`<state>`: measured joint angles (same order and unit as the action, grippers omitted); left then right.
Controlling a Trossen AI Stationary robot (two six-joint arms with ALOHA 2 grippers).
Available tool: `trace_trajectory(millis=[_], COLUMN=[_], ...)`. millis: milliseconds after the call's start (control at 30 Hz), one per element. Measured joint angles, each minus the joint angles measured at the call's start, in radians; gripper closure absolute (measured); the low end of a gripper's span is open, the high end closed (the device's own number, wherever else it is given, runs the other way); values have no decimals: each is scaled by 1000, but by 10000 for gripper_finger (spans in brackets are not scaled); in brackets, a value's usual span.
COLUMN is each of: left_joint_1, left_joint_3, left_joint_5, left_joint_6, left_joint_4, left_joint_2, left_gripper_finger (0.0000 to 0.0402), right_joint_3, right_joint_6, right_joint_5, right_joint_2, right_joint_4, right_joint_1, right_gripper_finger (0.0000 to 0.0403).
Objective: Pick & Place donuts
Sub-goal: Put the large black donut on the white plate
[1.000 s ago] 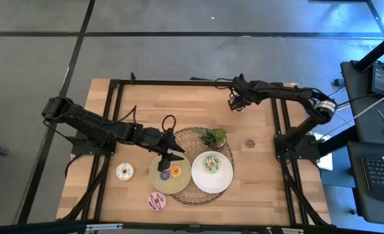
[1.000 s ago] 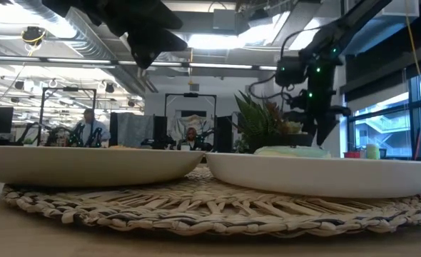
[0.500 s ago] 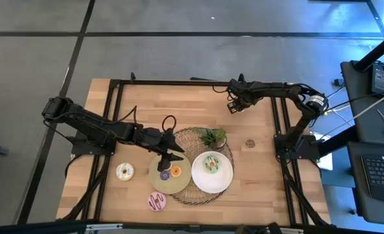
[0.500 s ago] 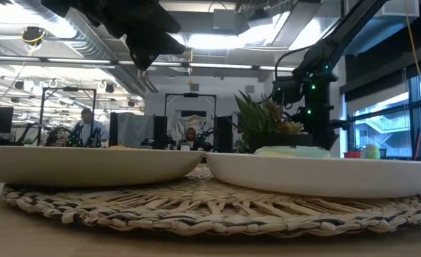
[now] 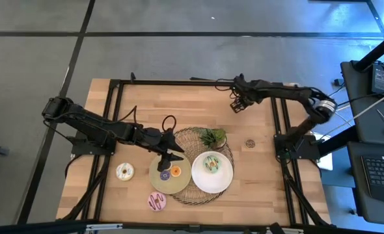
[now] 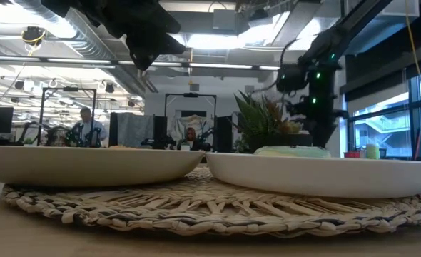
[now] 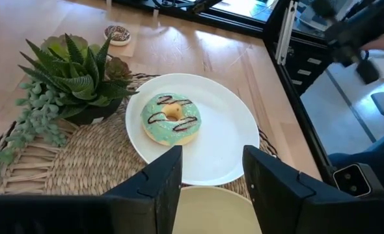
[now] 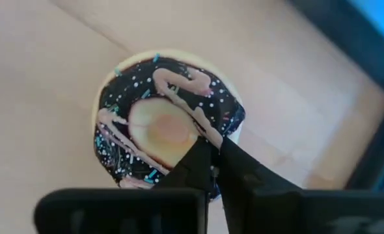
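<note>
A chocolate donut (image 8: 169, 127) with pink drizzle is under my right gripper (image 8: 210, 148), which is shut above it at the table's far right (image 5: 237, 106). My left gripper (image 5: 169, 158) hangs open over a tan plate (image 5: 159, 182). That plate holds a purple donut (image 5: 165, 174) and an orange donut (image 5: 176, 171). A mint green donut (image 7: 172, 118) rests on the white plate (image 7: 228, 136). On the bare table lie a cream donut (image 5: 124, 171), a pink striped donut (image 5: 157, 201) and a small brown donut (image 5: 250, 143). My right gripper holds nothing above the chocolate donut's ring (image 8: 205, 133); its two fingers are together over the iced part between the hole and the outer rim. The fingers come from above, pointing down. I cannot tell whether the donut is lifted or still lies on the wood.
Both plates sit on a round woven mat (image 5: 182, 138), with a green leafy sprig (image 5: 212, 137) at its far edge. A black frame rail (image 5: 278, 123) runs along the table's right side, close to my right arm. Bare wood lies at the far left.
My right gripper has shut its fingers above the chocolate donut while staying over the same far-right spot. My left gripper has kept still and open above the tan plate.
</note>
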<state>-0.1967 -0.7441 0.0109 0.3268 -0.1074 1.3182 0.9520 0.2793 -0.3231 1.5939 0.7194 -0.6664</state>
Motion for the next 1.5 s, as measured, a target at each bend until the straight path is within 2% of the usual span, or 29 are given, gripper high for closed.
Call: trace_trajectory(millis=[133,267,367,500,700,867,1000,1233,1500], left_joint_1=[0,0,0,0,0,-1,-1,-1,-1], left_joint_3=[0,0,0,0,0,0,0,0,0], left_joint_5=[0,0,0,0,0,-2,-2,-3,-3], left_joint_6=[0,0,0,0,2,39,56,56,55], left_joint_4=[0,0,0,0,2,5,7,7,16], left_joint_2=[0,0,0,0,0,0,0,0,0], left_gripper_finger=[245,244,245,243,245,242,240,241,243], right_joint_3=[0,0,0,1,1,1,1,1,1], right_joint_6=[3,63,137,278,538,665,680,678,712], right_joint_5=[3,27,38,90,91,76,48,91,177], right_joint_2=[-125,-255,-351,-444,-429,-325,-204,-1,81], right_joint_4=[62,155,214,216,130,-17,-175,-313,-390], right_joint_1=[52,164,301,539,914,1130,1194,1198,1192], right_gripper_finger=[388,388,388,387,387,387,387,387,386])
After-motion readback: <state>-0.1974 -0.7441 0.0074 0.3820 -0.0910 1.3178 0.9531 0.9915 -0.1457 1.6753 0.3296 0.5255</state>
